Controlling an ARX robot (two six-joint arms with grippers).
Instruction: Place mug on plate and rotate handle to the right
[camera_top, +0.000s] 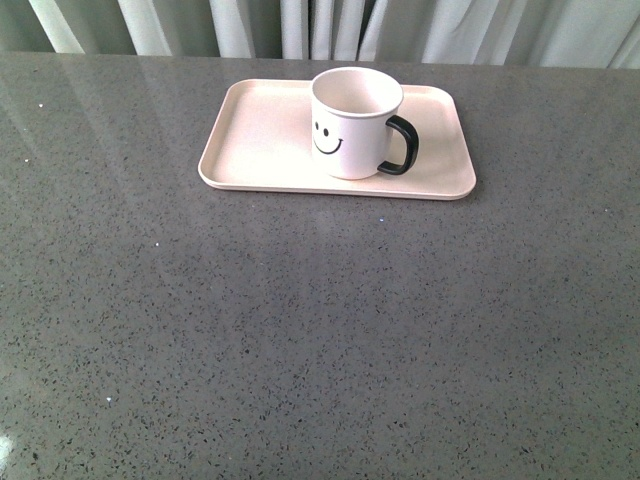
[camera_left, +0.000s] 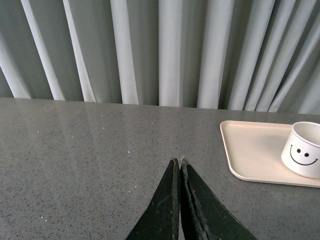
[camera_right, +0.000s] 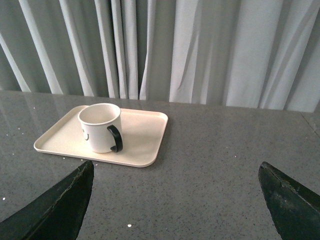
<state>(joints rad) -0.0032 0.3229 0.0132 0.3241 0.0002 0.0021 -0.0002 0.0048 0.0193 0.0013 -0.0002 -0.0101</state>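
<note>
The white mug (camera_top: 352, 125) with its black smiley face stands upright on the pale pink plate (camera_top: 260, 150) at the far middle of the table. Its black handle (camera_top: 400, 146) points to the right in the front view. Neither gripper shows in the front view. In the left wrist view my left gripper (camera_left: 178, 161) is shut with nothing in it, over bare table, apart from the plate (camera_left: 252, 150) and mug (camera_left: 304, 149). My right gripper (camera_right: 175, 172) stands wide open and empty, short of the plate (camera_right: 142, 135); the mug (camera_right: 101, 127) and handle (camera_right: 115, 138) show there.
Grey speckled tabletop (camera_top: 300, 340) stretches from the plate to the near edge. Pale curtains (camera_top: 330, 25) hang behind the table's far edge.
</note>
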